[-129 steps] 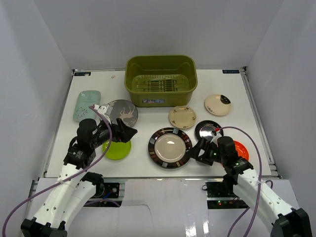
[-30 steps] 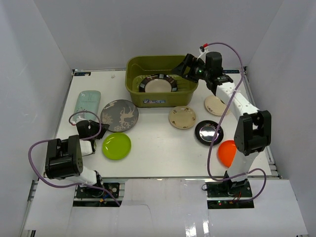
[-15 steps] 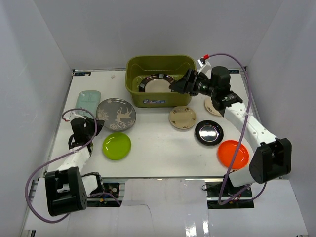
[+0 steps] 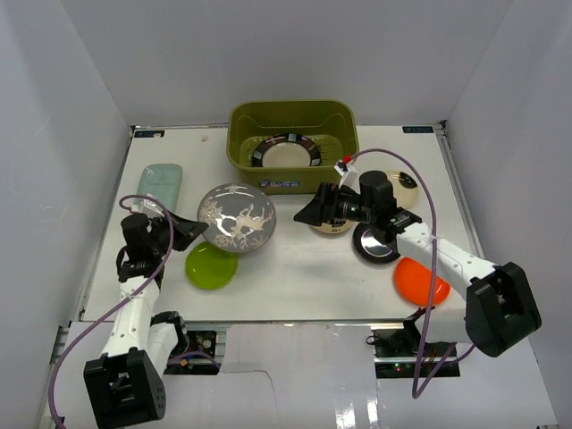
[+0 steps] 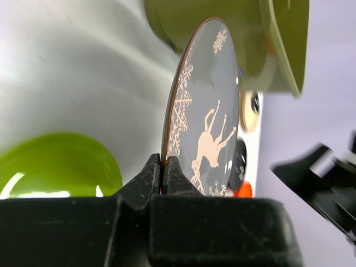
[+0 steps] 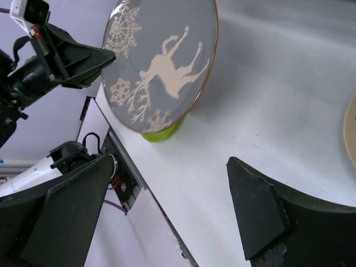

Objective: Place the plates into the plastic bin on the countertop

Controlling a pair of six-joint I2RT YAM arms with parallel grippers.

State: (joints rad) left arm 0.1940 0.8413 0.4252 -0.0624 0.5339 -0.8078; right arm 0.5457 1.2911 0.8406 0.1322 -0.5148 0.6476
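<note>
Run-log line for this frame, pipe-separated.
left gripper: shut on grey plate, lifted, tilted | right gripper: open, empty | brown-rimmed plate: in bin

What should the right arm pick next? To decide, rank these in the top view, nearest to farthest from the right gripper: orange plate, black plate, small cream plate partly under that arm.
From the right gripper:
1. small cream plate, right beside it, partly covered.
2. black plate, farther right.
3. orange plate, front right corner.
</note>
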